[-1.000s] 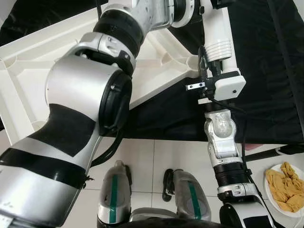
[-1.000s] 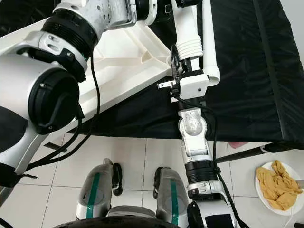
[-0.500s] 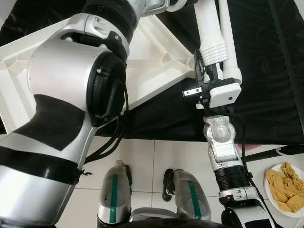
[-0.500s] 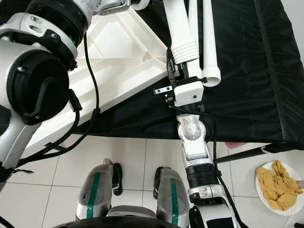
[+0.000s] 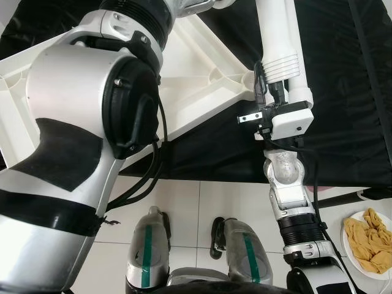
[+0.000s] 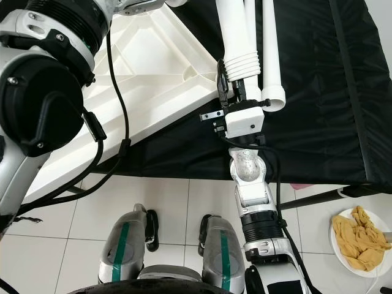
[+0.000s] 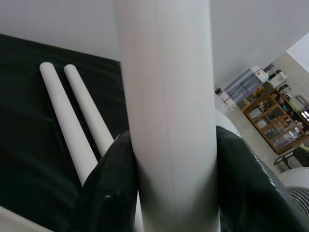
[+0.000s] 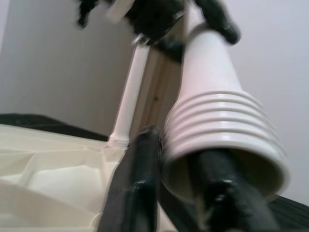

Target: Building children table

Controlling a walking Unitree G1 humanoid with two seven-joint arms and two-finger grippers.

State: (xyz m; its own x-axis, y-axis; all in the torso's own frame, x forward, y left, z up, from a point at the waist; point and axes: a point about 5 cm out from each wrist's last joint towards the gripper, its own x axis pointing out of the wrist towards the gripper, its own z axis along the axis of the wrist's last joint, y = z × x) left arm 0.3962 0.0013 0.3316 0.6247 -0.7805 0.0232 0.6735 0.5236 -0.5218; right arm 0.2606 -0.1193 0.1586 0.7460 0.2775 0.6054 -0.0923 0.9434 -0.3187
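The white children's table top point(image 5: 196, 79) lies upside down on a black cloth. A white leg point(image 5: 275, 30) hangs slanted above its near corner socket point(image 5: 248, 79). My right gripper point(image 5: 269, 92) is shut on the leg's ribbed end point(image 8: 222, 130), one finger point(image 8: 137, 183) outside the tube and the other inside it. Higher up, my left gripper point(image 7: 169, 183) is shut around the same leg's shaft point(image 7: 164, 96). Another leg point(image 8: 128, 106) stands upright in a far corner of the top. Two more legs point(image 7: 72, 121) lie on the cloth.
A loose leg point(image 6: 272, 55) lies on the cloth right beside the held one. On the tiled floor at the right are a white plate point(image 5: 349, 245) of yellow pieces and a black pole point(image 5: 349, 197). My feet point(image 5: 196, 245) stand by the cloth's front edge.
My left arm has swung up and to the left, and the held leg now stands steeper. My right gripper, still on the ribbed end, has shifted only slightly by the corner socket.
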